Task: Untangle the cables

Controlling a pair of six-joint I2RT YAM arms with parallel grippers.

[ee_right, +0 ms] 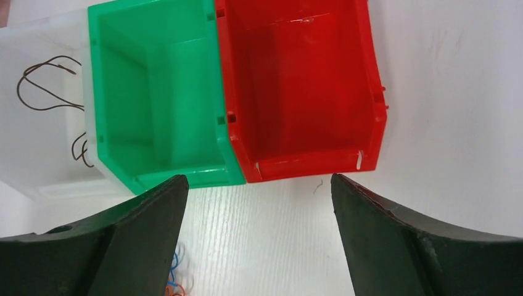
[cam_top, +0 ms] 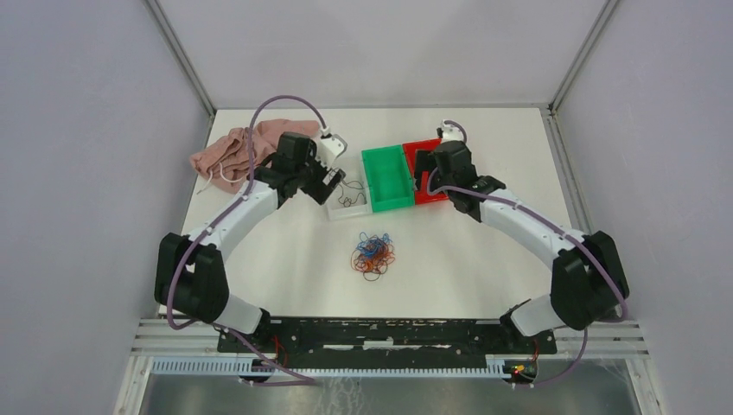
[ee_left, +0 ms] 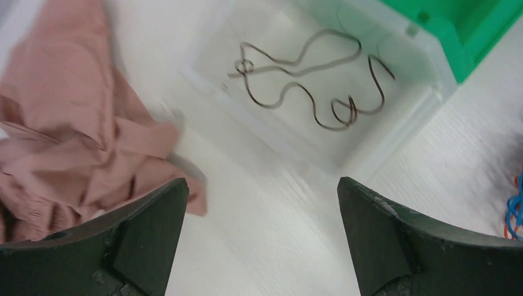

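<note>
The cables (cam_top: pixel 372 253) lie as a small wad of orange-red, blue and dark curls on the table in front of the bins. Their edge shows in the left wrist view (ee_left: pixel 515 213) and the right wrist view (ee_right: pixel 176 271). One dark brown wire (ee_left: pixel 308 86) lies loose in the clear white bin (cam_top: pixel 346 213), apart from the wad. My left gripper (cam_top: pixel 333 186) hangs beside that bin, open and empty (ee_left: pixel 262 185). My right gripper (cam_top: pixel 422 173) hovers over the red bin (cam_top: pixel 428 196), open with nothing between its fingers (ee_right: pixel 259 179).
Three bins stand side by side at the back: clear white (ee_left: pixel 376 145), green (cam_top: pixel 386 177) and red (ee_right: pixel 308 163); green and red hold nothing. A crumpled pink cloth (cam_top: pixel 229 156) lies at the back left, close to my left gripper.
</note>
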